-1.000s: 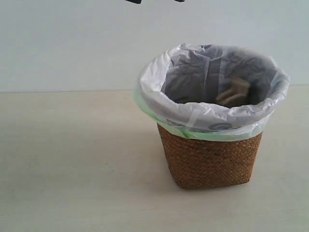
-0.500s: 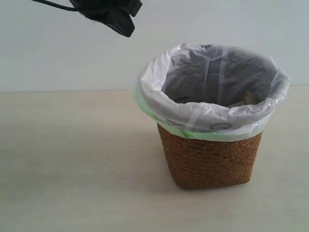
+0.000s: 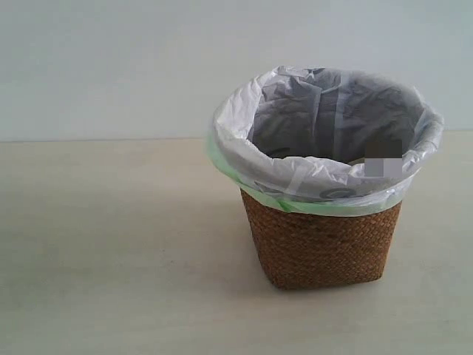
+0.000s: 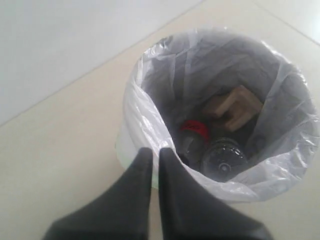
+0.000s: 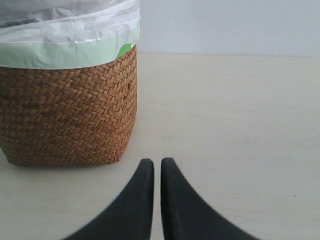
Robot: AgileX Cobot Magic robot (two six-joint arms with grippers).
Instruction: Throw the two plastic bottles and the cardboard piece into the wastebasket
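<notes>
The wastebasket (image 3: 321,244), brown wicker with a white green-edged liner (image 3: 295,177), stands right of centre on the table. No gripper shows in the exterior view. Seen from above in the left wrist view, the cardboard piece (image 4: 232,107) lies inside the wastebasket (image 4: 145,115) beside the two plastic bottles. One bottle shows red (image 4: 194,131). The other (image 4: 224,157) shows its clear base, with cap and label hidden. My left gripper (image 4: 155,150) is shut and empty, above the rim's edge. My right gripper (image 5: 156,161) is shut and empty, low over the table beside the wastebasket (image 5: 65,115).
The beige table (image 3: 111,244) spreads out to the left of and in front of the basket. A pale wall (image 3: 111,66) stands behind it. Nothing else lies on the table in these views.
The cardboard piece has sunk deeper into the basket. The left gripper, which showed at the top left of the exterior view half a second ago, has left that view.
</notes>
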